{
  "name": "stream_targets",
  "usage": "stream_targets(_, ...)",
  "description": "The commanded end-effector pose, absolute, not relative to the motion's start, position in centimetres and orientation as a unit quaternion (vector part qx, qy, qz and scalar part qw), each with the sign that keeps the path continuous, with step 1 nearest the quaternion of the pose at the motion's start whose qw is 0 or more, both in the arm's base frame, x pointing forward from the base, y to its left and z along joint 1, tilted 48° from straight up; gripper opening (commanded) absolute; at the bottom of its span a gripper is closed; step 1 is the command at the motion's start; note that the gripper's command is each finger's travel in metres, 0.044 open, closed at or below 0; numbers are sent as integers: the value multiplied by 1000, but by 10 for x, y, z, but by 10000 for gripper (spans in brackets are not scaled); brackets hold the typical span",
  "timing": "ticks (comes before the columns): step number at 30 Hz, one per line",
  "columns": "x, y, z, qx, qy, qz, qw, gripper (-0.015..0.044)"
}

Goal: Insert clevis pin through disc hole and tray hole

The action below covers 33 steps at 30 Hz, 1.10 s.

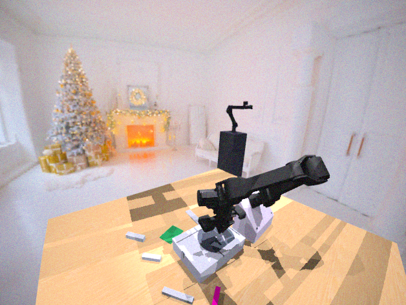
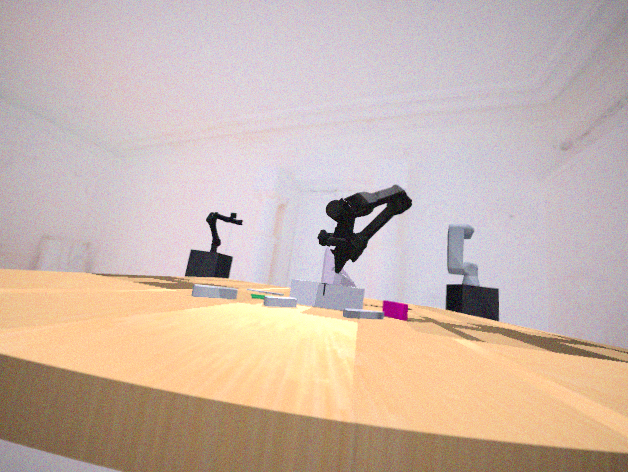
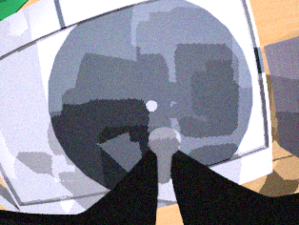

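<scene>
Before you, the pale wooden tabletop [image 1: 98, 249] [image 2: 284, 385] is carrying the rimmed steel tray [image 1: 196, 262] [image 2: 341, 297] [image 3: 14, 119]. Four light grey rectangular bars [image 1: 177, 294] [image 2: 214, 291], a flat green piece [image 1: 171, 234] [image 2: 257, 296] [image 3: 11, 7] and a magenta block [image 1: 216, 294] [image 2: 394, 310] are lying around it; a pale lilac angular block [image 1: 254, 223] [image 2: 329, 268] [image 3: 286, 95] is standing beside it.

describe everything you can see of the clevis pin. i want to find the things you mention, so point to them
The clevis pin [image 3: 164, 157] is smooth grey, apparently steel, with a wide round head and a narrower shank. The gripper [image 3: 162, 157] is shut on the shank, the head poking past the fingertips. In the wrist view the head overlaps the disc [image 3: 111, 48], short of its hole; whether they touch can't be told.
</scene>
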<state>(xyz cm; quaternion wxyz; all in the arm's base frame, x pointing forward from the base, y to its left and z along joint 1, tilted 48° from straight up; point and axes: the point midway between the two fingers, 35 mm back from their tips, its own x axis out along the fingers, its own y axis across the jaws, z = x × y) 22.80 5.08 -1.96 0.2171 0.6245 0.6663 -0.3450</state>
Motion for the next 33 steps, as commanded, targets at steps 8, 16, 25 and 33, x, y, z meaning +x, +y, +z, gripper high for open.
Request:
stream_targets(8, 232, 40, -28, 658, 619, -413, 110, 0)
stream_targets(16, 231, 39, -26, 640, 618, -436, 138, 0)
stream_targets(25, 233, 44, -21, 580, 598, -510, 214, 0)
stream_targets(33, 235, 50, -19, 525, 574, -567, 272, 0)
